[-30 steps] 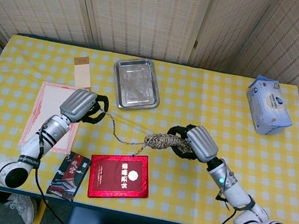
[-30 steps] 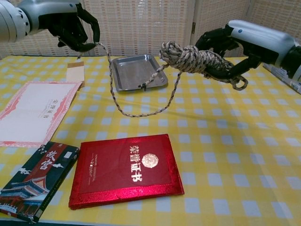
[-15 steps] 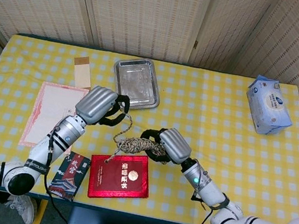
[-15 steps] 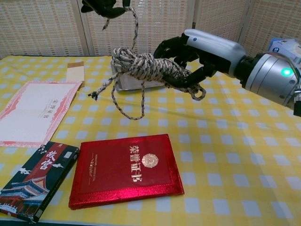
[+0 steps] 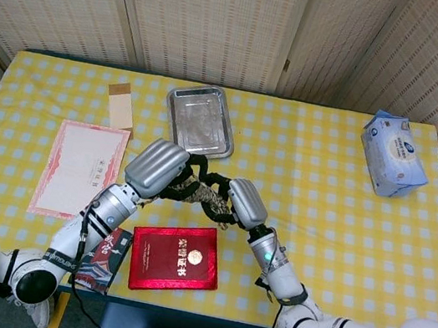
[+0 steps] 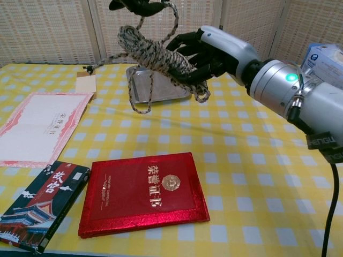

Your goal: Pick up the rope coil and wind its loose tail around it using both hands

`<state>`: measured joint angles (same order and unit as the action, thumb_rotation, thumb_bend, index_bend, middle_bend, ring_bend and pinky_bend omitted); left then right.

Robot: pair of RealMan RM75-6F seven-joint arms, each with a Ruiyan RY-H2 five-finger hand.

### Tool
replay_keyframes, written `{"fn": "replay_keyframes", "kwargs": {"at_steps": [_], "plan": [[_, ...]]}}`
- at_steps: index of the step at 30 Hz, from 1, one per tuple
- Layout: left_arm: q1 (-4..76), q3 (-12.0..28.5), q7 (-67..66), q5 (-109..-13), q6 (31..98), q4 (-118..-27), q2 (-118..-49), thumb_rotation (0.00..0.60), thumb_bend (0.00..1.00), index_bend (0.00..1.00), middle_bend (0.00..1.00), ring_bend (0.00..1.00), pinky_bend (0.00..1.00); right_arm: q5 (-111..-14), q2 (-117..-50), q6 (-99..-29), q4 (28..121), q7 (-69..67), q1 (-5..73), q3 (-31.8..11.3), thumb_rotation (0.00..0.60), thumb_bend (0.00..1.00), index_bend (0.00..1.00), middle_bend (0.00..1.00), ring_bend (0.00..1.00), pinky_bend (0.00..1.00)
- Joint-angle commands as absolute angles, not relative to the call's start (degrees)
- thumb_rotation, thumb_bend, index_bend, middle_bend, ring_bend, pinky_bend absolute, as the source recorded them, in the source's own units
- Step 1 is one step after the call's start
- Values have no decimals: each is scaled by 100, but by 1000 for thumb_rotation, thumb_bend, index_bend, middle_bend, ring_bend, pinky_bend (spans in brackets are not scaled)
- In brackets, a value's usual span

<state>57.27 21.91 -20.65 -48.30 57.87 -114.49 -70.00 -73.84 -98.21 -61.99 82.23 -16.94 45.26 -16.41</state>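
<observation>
Both hands have converged since the earlier frame. Right hand grasps the rope coil at upper centre, above the counter; left hand pinches the tail. Keep the tail taut while wrapping.

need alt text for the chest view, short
The right hand holds a beige braided rope coil above a yellow checked table, while the left hand at the top edge holds its loose tail. A shiny red booklet lies below.
</observation>
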Motion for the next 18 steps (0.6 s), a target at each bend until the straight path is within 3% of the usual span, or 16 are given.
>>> {"fn": "replay_keyframes", "kwargs": {"at_steps": [1,18], "plan": [[5646,2070,-1965,-4917,5786,-11486,-6974,600,516,631,983,907,811,-7117,-10104,-6463,8232,-1474,4472,-1914,600,542,836,643,719,617],[4987,1343,-1183,-5759,5611,-11093,-6752,600,517,633,983,904,811,-7063,-10660,-7185,7578,-2506,4312,-2646,600,546,859,652,729,621]]}}
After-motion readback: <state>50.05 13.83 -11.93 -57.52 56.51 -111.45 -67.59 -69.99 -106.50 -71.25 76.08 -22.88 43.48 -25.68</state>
